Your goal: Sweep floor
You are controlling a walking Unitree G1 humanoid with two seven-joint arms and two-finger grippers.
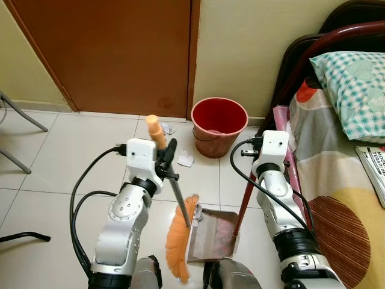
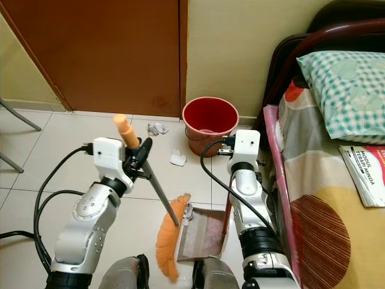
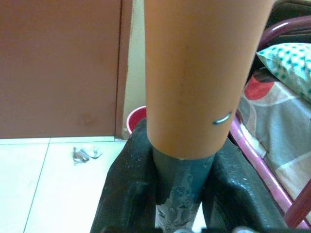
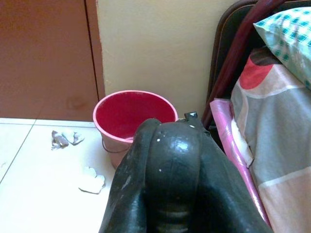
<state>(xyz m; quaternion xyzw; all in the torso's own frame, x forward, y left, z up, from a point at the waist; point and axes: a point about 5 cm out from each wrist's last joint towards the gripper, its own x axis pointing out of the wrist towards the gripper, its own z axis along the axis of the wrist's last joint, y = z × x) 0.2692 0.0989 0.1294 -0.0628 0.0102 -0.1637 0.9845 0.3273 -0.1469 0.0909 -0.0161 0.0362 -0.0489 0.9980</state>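
Observation:
My left gripper (image 1: 170, 158) is shut on the broom's grey shaft (image 3: 181, 187), just below its orange grip (image 1: 155, 130). The shaft slants down to the orange bristles (image 1: 179, 241), which rest on the tiles against the dustpan (image 1: 212, 236). The dustpan's red handle (image 1: 243, 205) rises to my right gripper (image 4: 171, 145), whose fingers are shut on the handle's black end. Two crumpled paper scraps (image 1: 185, 159) (image 1: 167, 128) lie on the floor ahead, near the red bucket (image 1: 219, 125).
A bed (image 1: 337, 205) with a checked pillow (image 1: 355, 90) and a book (image 1: 373, 171) runs along the right. A brown door (image 1: 108, 54) and a yellow wall close the far side. Chair legs (image 1: 21, 117) stand at the left, over open tiles.

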